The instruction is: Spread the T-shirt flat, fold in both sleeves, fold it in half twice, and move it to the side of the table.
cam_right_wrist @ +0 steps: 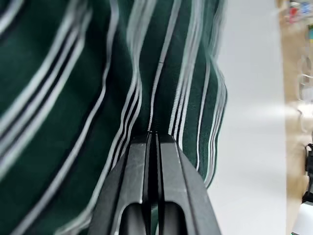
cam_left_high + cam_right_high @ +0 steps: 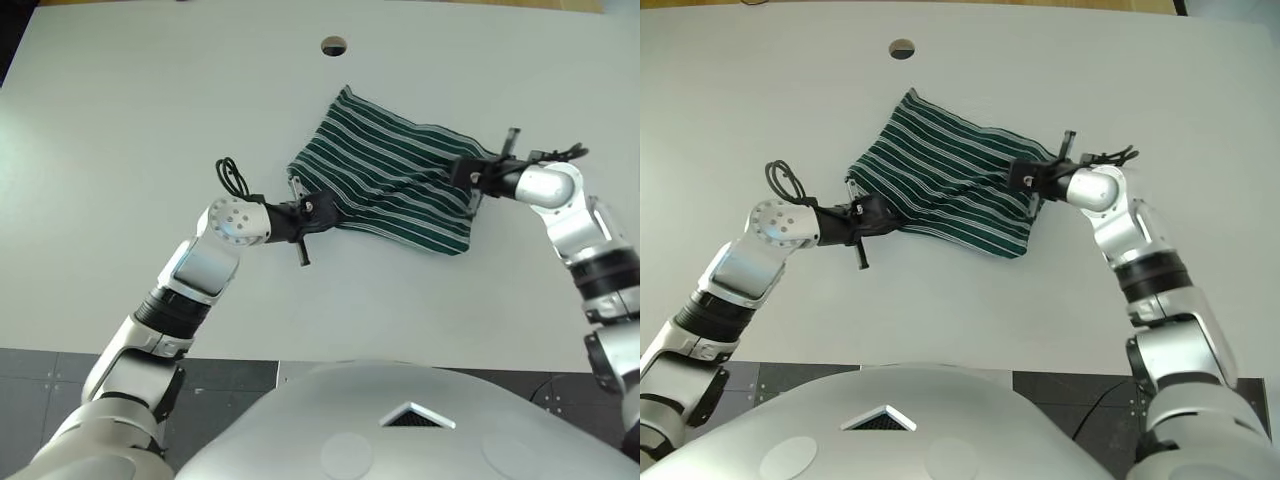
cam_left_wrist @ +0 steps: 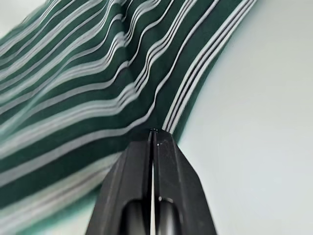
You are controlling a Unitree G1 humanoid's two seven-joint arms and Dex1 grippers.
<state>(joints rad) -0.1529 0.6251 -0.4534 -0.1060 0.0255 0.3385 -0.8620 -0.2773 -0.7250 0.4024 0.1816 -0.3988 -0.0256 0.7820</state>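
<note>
While pinching cloth at both ends, move the two arms level and at a matched pace, to stop any layer slipping free.

Nearest: left end effector (image 3: 153, 134), clamped tight on the near-left edge of the T-shirt (image 2: 385, 175), close to a corner. Judged to be mid-fold or at the start of a carry to the side, with sleeves seemingly tucked in; hard to say which.

Best done by lifting just enough to clear the bench (image 2: 150, 120), holding light tension across the span, then laying the moved edge square on its opposite before letting go. Worth avoiding a hard pull, given the puckers visible between the two grips.

Shirt itself: dark green with thin white stripes, gathered into a skewed, roughly four-sided packet, lying right of centre on the bench, one corner pointing toward the far edge.

Farther, on the right: right end effector (image 1: 152, 134), likewise closed on the shirt's right edge, cloth bunched at its tips.

Beyond that far corner, near it but apart: a small round hole (image 2: 333, 45) in the bench.
</note>
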